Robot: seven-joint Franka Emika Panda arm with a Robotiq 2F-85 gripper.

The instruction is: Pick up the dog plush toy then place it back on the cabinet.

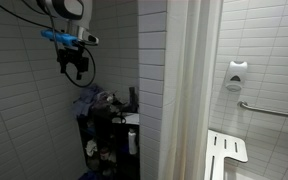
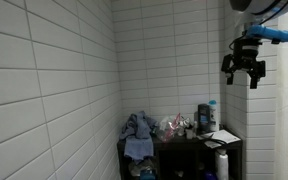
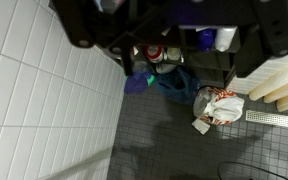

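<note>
One floppy blue-grey dog plush toy (image 2: 137, 128) slumps on the cabinet (image 2: 176, 143); the claw (image 2: 241, 79) hangs spread, empty.

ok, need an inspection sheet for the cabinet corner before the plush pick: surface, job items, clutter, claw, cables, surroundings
Surface: narrow black open-shelved cabinet, top crowded, pale patch at one end.
Job's things: blue-grey soft dog plush toy slumped on the cabinet top at the wall end, apart from the claw.
Clutter: clear bottle with blue cap on top; white bottle on a shelf; crumpled white and red wrapper in the wrist view.
Grippers: black claw open, empty, high above the cabinet.
Cables: black cable loop hanging beside the claw.
Surroundings: white tiled walls; white shower curtain; white slatted fold-down seat.
</note>
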